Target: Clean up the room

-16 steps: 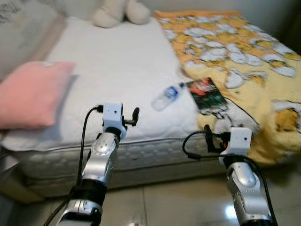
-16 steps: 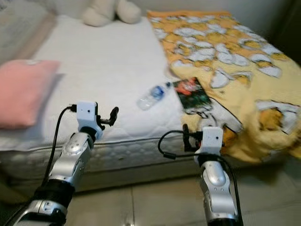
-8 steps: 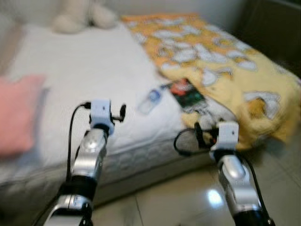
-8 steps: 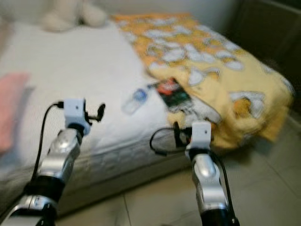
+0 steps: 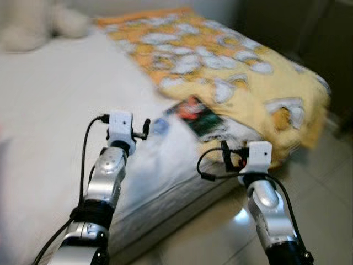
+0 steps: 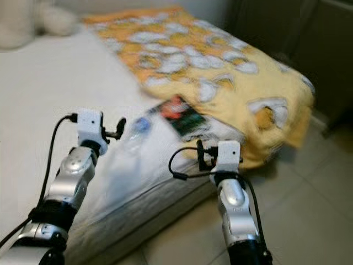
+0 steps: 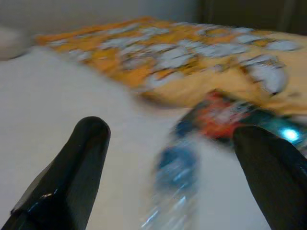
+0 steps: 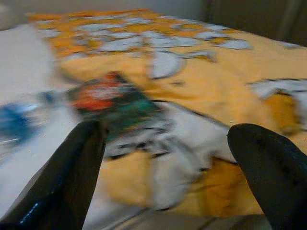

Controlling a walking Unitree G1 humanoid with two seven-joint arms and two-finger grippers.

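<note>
Left pincer: the left pincer (image 5: 144, 128) is raised over the near part of the white mattress (image 5: 49, 110), its two black fingers (image 7: 72, 172) spread wide and holding nothing.
Right pincer: the right pincer (image 5: 225, 156) hangs past the mattress's near edge, over the floor (image 5: 325, 182), fingers (image 8: 67, 177) spread wide and empty.
Water bottle: a clear plastic bottle (image 5: 159, 126) with a blue label lies on its side on the mattress, just ahead of the left pincer and lined up with the gap between its fingers; it is blurred.
Packet: a flat red, green and black packet (image 5: 197, 115) lies just beyond the bottle, ahead of the right pincer and to its left, partly on the blanket's edge.
Blanket: a yellow and orange blanket (image 5: 231, 66) with white patches covers the bed's far right side beyond both pincers and drapes over the corner ahead of the right pincer.
Soft toy: a cream plush toy (image 5: 38, 25) sits at the far end of the mattress, well beyond the left pincer.
</note>
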